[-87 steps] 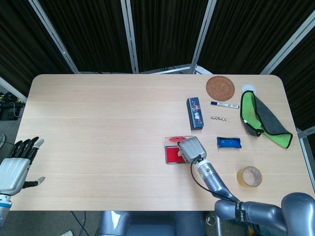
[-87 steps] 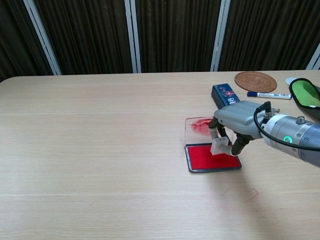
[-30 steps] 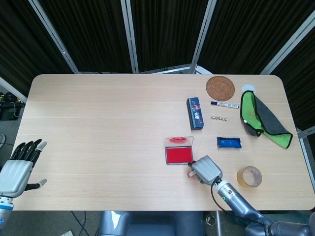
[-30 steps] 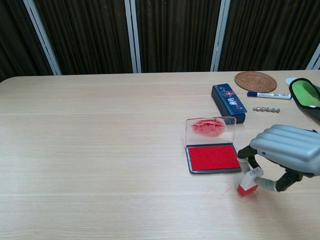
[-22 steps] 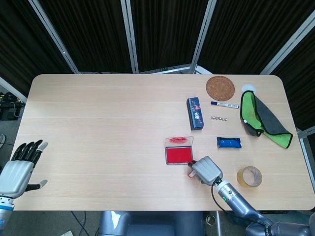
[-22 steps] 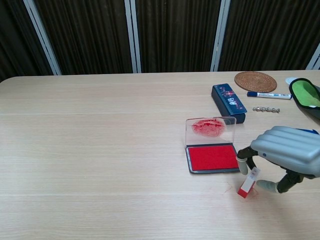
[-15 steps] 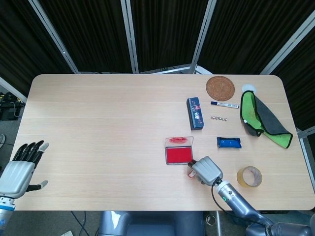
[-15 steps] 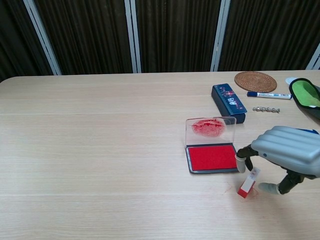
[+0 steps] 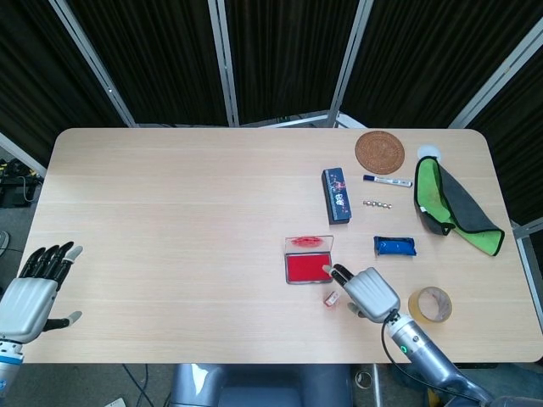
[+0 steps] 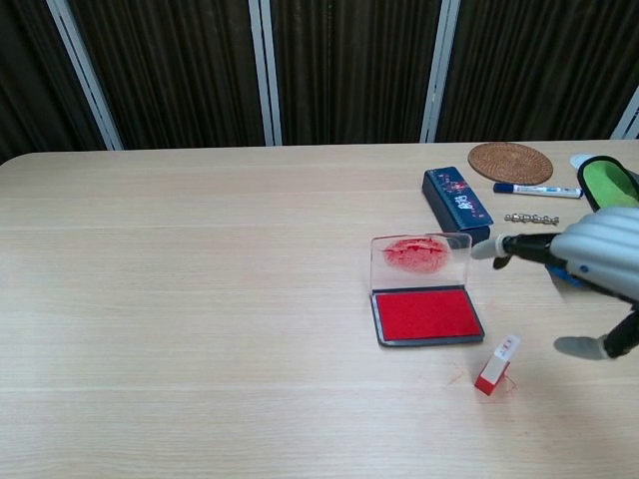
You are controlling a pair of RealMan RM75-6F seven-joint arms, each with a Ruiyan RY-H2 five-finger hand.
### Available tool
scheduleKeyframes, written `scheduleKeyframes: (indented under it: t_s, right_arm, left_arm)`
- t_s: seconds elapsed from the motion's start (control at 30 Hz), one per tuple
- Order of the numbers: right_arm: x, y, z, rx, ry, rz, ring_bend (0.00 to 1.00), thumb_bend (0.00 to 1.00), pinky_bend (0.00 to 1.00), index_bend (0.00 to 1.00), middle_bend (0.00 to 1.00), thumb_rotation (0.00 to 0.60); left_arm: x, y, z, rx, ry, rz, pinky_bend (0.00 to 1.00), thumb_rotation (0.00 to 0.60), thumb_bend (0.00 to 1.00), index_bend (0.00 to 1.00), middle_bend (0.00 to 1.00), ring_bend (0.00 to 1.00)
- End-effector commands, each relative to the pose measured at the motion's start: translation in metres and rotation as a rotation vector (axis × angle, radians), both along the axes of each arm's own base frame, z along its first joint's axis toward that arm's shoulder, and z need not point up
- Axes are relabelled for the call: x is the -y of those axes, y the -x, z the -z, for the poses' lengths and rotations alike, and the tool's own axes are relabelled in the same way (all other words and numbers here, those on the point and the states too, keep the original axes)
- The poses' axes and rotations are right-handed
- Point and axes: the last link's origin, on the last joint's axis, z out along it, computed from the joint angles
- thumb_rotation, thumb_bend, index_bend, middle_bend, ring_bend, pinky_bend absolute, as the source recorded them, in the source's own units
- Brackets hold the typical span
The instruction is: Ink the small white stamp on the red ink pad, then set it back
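Fingers (image 10: 511, 245) of the right hand (image 10: 599, 264) are stretching out wide and holding nothing, thumb hanging apart below them; that hand is hovering clear of the small white stamp (image 10: 497, 364). Stamp is sitting tilted on the desk (image 10: 200, 299), red end down, at about 4 o'clock from the red ink pad (image 10: 425, 314) and just beside it, touching neither pad nor hand. Pad is lying open, its clear lid (image 10: 420, 257) standing up at the 12 o'clock edge with red smears on it. Left hand (image 9: 30, 292) is waiting off the desk's 8 o'clock corner, fingers spread, holding nothing. Toward 1 o'clock from the pad: a dark blue box (image 10: 456, 205), a woven coaster (image 10: 510, 162), a marker (image 10: 536, 190), a short bead chain (image 10: 531, 218). Head view is also showing a green-and-grey cloth (image 9: 445, 204), a blue packet (image 9: 395, 247) and a tape roll (image 9: 430, 304) at the desk's 3 to 4 o'clock side.
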Motion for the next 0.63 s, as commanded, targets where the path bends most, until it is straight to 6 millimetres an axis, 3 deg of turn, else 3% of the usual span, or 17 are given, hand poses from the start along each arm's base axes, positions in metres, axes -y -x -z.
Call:
scheduleKeyframes:
  t_s: [0.03, 0.13, 0.17, 0.23, 0.3, 0.37, 0.63]
  right_arm:
    - [-0.017, 0.007, -0.038, 0.059, 0.084, -0.008, 0.79, 0.16, 0.90, 0.08, 0.17, 0.600]
    - [-0.027, 0.017, -0.066, 0.135, 0.156, 0.038, 0.70, 0.09, 0.65, 0.08, 0.12, 0.600]
    - [-0.032, 0.023, -0.078, 0.182, 0.190, 0.067, 0.65, 0.05, 0.52, 0.07, 0.10, 0.600]
    - [-0.038, 0.032, -0.093, 0.252, 0.235, 0.099, 0.45, 0.00, 0.29, 0.05, 0.04, 0.600]
    - [-0.044, 0.043, -0.107, 0.307, 0.277, 0.134, 0.16, 0.00, 0.10, 0.02, 0.01, 0.600]
    - [-0.049, 0.051, -0.116, 0.332, 0.313, 0.154, 0.02, 0.00, 0.01, 0.00, 0.00, 0.600]
    - [-0.070, 0.068, -0.138, 0.371, 0.409, 0.206, 0.00, 0.00, 0.00, 0.00, 0.00, 0.600]
  left_arm:
    - [0.002, -0.001, -0.003, 0.009, -0.007, 0.006, 0.00, 0.600, 0.00, 0.00, 0.00, 0.00]
    - [0.001, -0.002, -0.008, 0.019, -0.031, 0.022, 0.00, 0.600, 0.00, 0.00, 0.00, 0.00]
    - [0.001, -0.003, -0.009, 0.025, -0.043, 0.031, 0.00, 0.600, 0.00, 0.00, 0.00, 0.00]
    - [0.001, -0.003, -0.011, 0.036, -0.054, 0.040, 0.00, 0.600, 0.00, 0.00, 0.00, 0.00]
    - [0.002, -0.003, -0.013, 0.046, -0.061, 0.049, 0.00, 0.600, 0.00, 0.00, 0.00, 0.00]
    - [0.002, -0.004, -0.015, 0.055, -0.067, 0.057, 0.00, 0.600, 0.00, 0.00, 0.00, 0.00]
    - [0.006, -0.003, -0.025, 0.098, -0.096, 0.108, 0.00, 0.600, 0.00, 0.00, 0.00, 0.00]
